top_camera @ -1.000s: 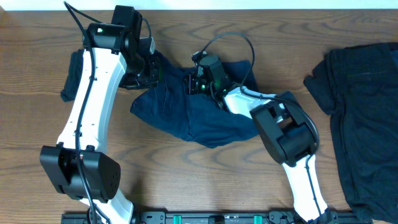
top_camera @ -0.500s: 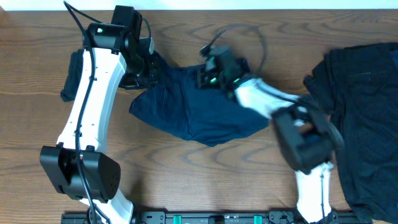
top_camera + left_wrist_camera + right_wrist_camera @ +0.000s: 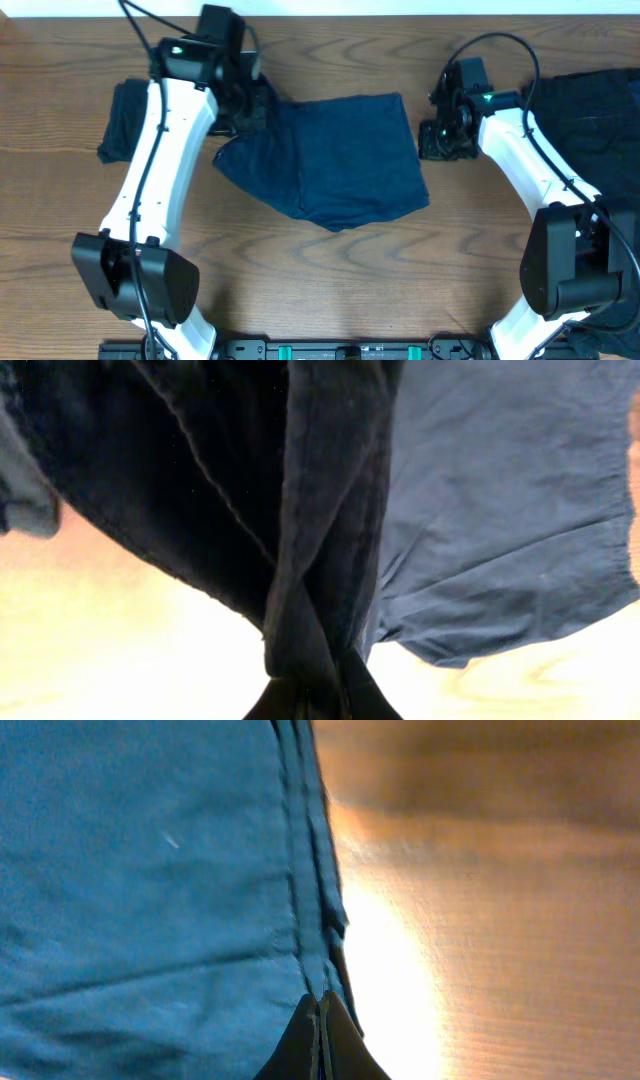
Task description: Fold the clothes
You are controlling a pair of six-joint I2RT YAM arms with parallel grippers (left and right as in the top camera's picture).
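The navy shorts (image 3: 330,160) lie spread across the middle of the wooden worktop (image 3: 330,280), mostly flat. Their lower edge curves toward the bottom of the frame and their upper left corner is bunched up.

The left fingers (image 3: 375,710) are clenched on that bunched corner. In the left wrist view the cloth gathers into a twisted fold that runs down between them at the bottom edge, with the rest of the fabric fanning out to the upper right. From overhead, this grip sits in the upper left part of the frame, under the white arm.

The right fingers (image 3: 300,1055) are pressed tight together, empty, above the stitched hem at the right edge of the shorts. The seam runs straight down toward the tips in the right wrist view, with bare wood just to the right of it. From overhead, that hand sits just beside the cloth's right edge.

A black garment (image 3: 590,160) lies at the far right, apart from the shorts. A small dark cloth (image 3: 120,120) rests at the far left, partly behind the left arm.
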